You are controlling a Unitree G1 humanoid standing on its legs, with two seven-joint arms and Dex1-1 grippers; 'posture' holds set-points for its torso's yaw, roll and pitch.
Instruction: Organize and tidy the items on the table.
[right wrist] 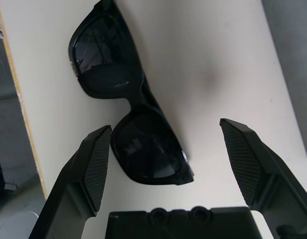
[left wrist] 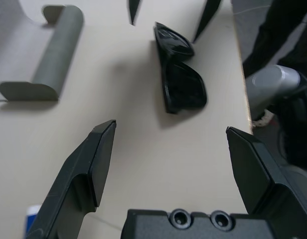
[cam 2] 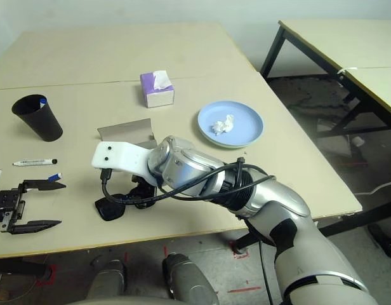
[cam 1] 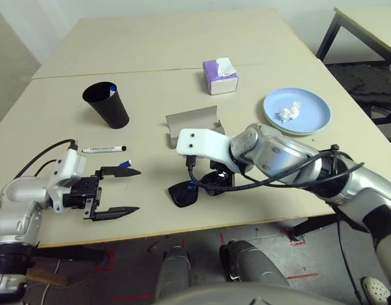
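Note:
Black sunglasses (right wrist: pixel 128 114) lie near the table's (cam 1: pixel 151 70) front edge. My right gripper (right wrist: pixel 166 149) stands open just over them, with one lens between its fingers. My left gripper (cam 1: pixel 137 190) is open low over the table, left of the sunglasses (cam 1: pixel 183 192), with nothing in it. A blue-capped marker end (cam 1: pixel 124 163) lies by its far finger. Beyond that lies a white marker with a black cap (cam 1: pixel 103 149). The grey glasses case (cam 1: pixel 194 121) stands open behind the sunglasses. At the right, a light blue plate (cam 1: pixel 313 111) holds a crumpled white tissue (cam 1: pixel 289 112).
A black cup (cam 1: pixel 106 105) with something blue inside stands at the left. A purple tissue box (cam 1: pixel 219 76) sits near the table's seam. Another table (cam 1: pixel 367 25) with black legs stands at the far right. The sunglasses lie close to the table's front edge.

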